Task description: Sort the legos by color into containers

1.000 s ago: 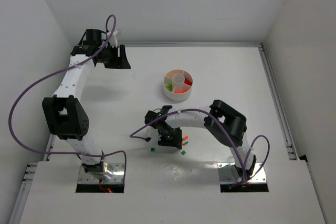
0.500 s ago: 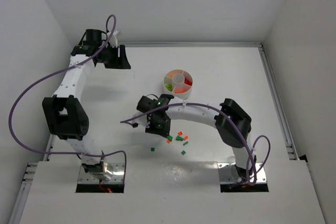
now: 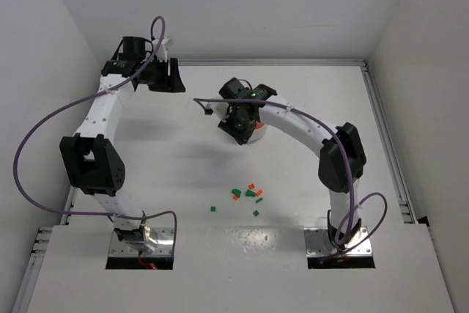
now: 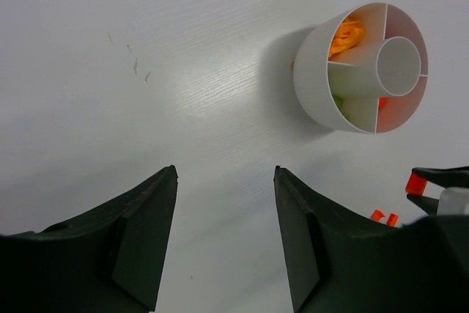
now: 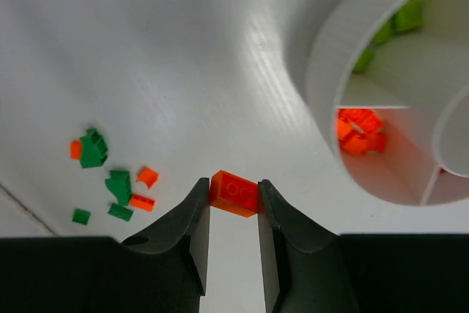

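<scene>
Legos [image 5: 117, 183] are partly sorted, w/ the job well along but not done. The white dish [image 4: 315, 86] already holds bricks in several wedges: an orange heap at 10 o'clock of its hub [image 4: 399, 65] in the left wrist view, lime-green ones at 7 o'clock, red-orange ones at 6 o'clock. The 1 o'clock wedge looks bare from here. The right claw [image 5: 233, 199] is clamped on one orange-red brick [image 5: 236, 193], held in the air just beside the dish wall. In its own cam the dish is at 2 o'clock of the brick, and the wedge w/ similar orange-red bricks is the nearest one, so that is prob. where it goes. It's not dropped yet. Approx. seven loose pieces, green and orange mixed, lie on the surface [image 3: 146, 181] at 6 o'clock of the dish in the top view, well apart from it. No dark-green bricks show in any wedge, so the greens seem untouched; part of the dish is hidden under the right arm, so can't be sure. The left claw [image 4: 226, 177] hangs w/ jaws apart and nothing between them, at about 10 o'clock of the dish. No brand, label or legible writing anywhere.
</scene>
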`<state>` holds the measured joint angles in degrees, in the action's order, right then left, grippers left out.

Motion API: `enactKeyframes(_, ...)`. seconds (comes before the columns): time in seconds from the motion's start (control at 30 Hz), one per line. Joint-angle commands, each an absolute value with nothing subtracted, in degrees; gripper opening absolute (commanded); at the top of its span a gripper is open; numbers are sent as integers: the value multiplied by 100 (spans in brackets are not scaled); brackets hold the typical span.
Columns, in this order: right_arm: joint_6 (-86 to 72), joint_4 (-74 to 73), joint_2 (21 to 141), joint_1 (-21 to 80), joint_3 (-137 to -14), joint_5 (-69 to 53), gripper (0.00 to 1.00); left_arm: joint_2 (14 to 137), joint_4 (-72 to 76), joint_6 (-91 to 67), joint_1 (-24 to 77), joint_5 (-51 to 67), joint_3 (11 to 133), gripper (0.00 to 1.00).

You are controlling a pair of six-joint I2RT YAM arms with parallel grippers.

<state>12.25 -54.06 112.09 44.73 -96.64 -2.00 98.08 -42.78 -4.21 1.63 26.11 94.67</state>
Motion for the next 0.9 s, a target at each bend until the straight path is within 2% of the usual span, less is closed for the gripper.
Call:
enactKeyframes(0.0,1063,-5467,11303,4219,-10159,-71,17,9852,-4104,-501,307,2549,9826,61)
enactKeyframes(0.43,765,-5520,11865,3551,-10819,246,17,10020,-4104,-396,422,2443,9932,61)
enactKeyframes(0.5,765,-5520,11917,3480,-10872,246,19,10020,-4104,-396,422,2443,9932,61)
enactKeyframes(0.8,703,-5572,12094,3314,-11101,246,47,10020,-4104,-343,527,2443,9879,61)
enactKeyframes(0.87,703,-5572,12094,3313,-11101,246,50,10020,-4104,-273,580,2443,9879,61)
